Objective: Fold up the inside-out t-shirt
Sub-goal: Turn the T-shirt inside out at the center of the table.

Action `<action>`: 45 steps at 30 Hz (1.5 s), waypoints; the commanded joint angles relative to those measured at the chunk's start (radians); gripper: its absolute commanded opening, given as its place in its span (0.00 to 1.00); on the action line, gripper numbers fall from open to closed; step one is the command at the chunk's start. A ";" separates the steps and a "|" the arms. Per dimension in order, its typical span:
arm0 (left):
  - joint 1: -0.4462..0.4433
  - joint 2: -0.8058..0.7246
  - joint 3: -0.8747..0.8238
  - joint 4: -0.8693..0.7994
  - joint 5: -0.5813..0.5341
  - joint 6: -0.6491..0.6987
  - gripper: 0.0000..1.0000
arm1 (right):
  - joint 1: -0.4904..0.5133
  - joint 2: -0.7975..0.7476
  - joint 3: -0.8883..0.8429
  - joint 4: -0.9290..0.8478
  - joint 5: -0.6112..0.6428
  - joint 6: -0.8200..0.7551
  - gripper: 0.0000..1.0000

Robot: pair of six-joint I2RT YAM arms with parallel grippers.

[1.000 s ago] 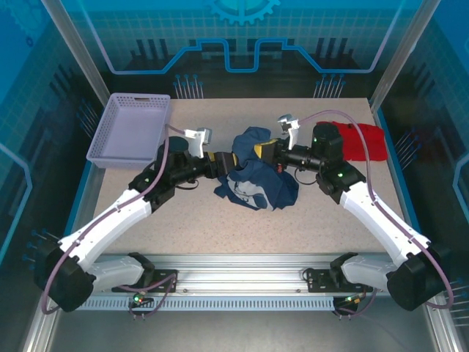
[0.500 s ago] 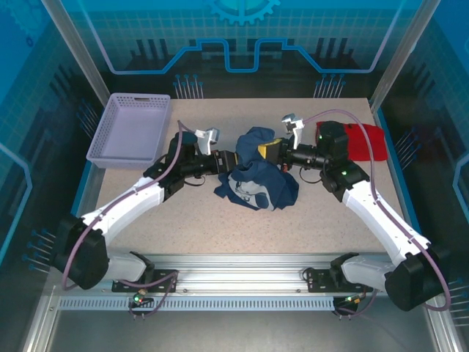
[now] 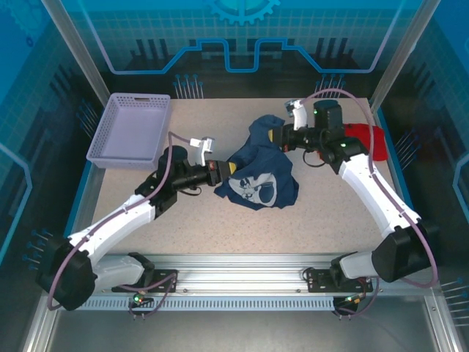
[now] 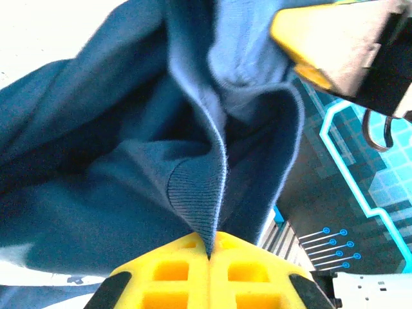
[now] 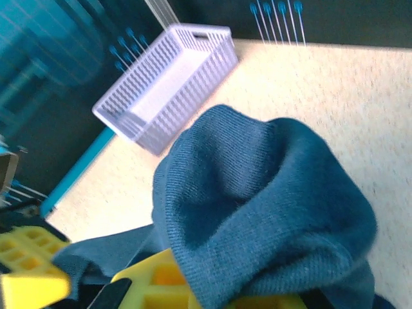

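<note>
The inside-out t-shirt [image 3: 260, 172] is dark navy and hangs bunched between my two grippers over the middle of the table, pale print showing low on it. My left gripper [image 3: 222, 170] is shut on a ribbed edge of the t-shirt [image 4: 199, 193]. Its yellow jaws [image 4: 210, 254] pinch the cloth with no gap. My right gripper [image 3: 277, 137] holds the far upper part, lifted off the table. In the right wrist view the navy cloth [image 5: 270, 193] drapes over its yellow fingers [image 5: 151, 283] and hides the tips.
A purple slotted basket [image 3: 132, 128] stands at the back left, also seen as the pale basket [image 5: 167, 84]. A bright red folded garment [image 3: 366, 141] lies at the back right behind the right arm. Bare tabletop [image 3: 242, 227] lies in front of the shirt.
The left gripper has shut on the shirt's ribbed edge and drawn slightly nearer. The right gripper has carried its part of the shirt farther back, stretching the cloth between them.
</note>
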 commanded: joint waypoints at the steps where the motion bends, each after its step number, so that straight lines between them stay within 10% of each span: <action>1: -0.010 -0.058 -0.061 0.096 -0.066 0.007 0.00 | 0.019 0.019 0.027 -0.121 0.104 -0.062 0.04; 13: -0.217 -0.082 -0.121 0.013 -0.252 0.205 0.00 | -0.006 0.075 -0.003 -0.083 0.009 -0.086 0.03; 19: -0.144 -0.115 -0.074 -0.250 -0.646 0.146 0.00 | 0.006 0.001 -0.058 -0.008 -0.078 -0.054 0.00; 22: -0.016 -0.108 -0.062 -0.304 -0.596 0.119 0.00 | 0.070 -0.011 -0.090 0.080 -0.121 0.015 0.00; 32: 0.014 -0.204 -0.055 -0.388 -0.438 0.179 0.55 | 0.232 0.087 -0.171 0.315 0.017 0.245 0.00; 38: -0.015 -0.163 -0.121 -0.176 -0.132 0.076 0.65 | 0.242 0.110 -0.165 0.332 0.022 0.264 0.00; 45: -0.019 -0.031 -0.100 -0.081 -0.139 0.073 0.68 | 0.244 0.100 -0.156 0.317 0.024 0.254 0.00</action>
